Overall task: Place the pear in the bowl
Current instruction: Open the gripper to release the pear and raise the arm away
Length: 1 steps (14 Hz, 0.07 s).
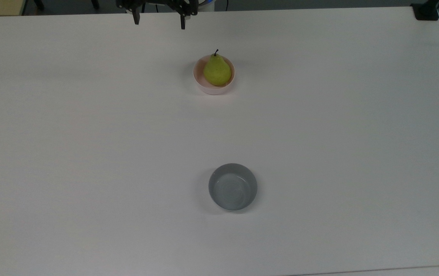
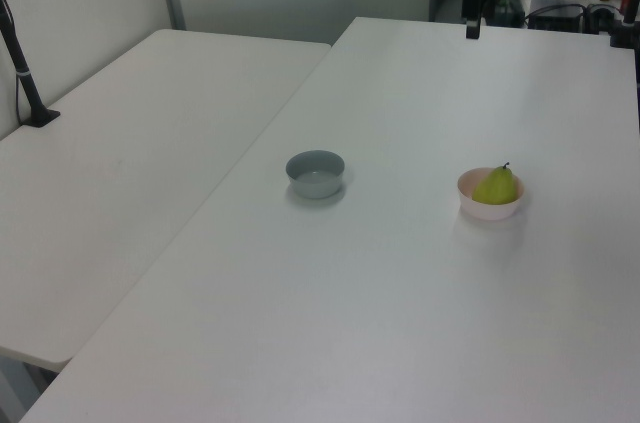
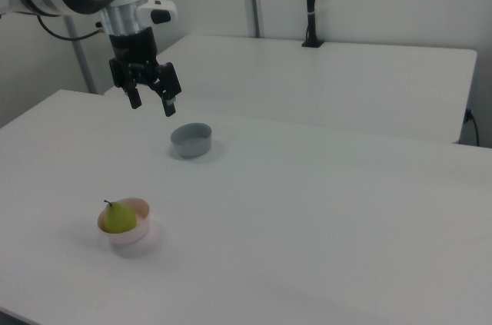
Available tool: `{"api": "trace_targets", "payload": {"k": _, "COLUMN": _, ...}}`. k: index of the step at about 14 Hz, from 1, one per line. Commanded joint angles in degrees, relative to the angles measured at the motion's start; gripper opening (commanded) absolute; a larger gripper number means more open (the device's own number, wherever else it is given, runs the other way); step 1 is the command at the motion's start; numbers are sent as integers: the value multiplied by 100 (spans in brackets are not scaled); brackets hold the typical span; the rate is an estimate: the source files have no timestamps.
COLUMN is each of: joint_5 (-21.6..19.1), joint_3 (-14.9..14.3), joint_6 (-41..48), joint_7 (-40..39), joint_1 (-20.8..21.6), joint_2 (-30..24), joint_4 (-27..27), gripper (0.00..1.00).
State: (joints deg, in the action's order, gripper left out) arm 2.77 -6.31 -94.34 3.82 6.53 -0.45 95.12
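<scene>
Gripper (image 3: 151, 101) hangs high above the counter (image 1: 319, 134), fingers spread wide, empty. Pear (image 1: 217, 71) sits upright in the pink bowl (image 1: 213, 89). Placement judged complete; retreat should stay clear of it.

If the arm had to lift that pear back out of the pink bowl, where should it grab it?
Probably from straight above, fingers closing on the pear near its upper body, just below the stem. It stands roughly upright in the pink bowl, whose rim surrounds its wide bottom, so a sideways approach would likely hit the rim. The gripper hangs open, well above the table.
</scene>
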Motion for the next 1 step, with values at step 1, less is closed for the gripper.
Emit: {"api": "trace_targets", "payload": {"k": 1, "joint_5": -101, "joint_3": -46, "joint_6": 232, "joint_7": 31, "joint_1": -20, "joint_2": -78, "joint_4": -134, "gripper": 100}}
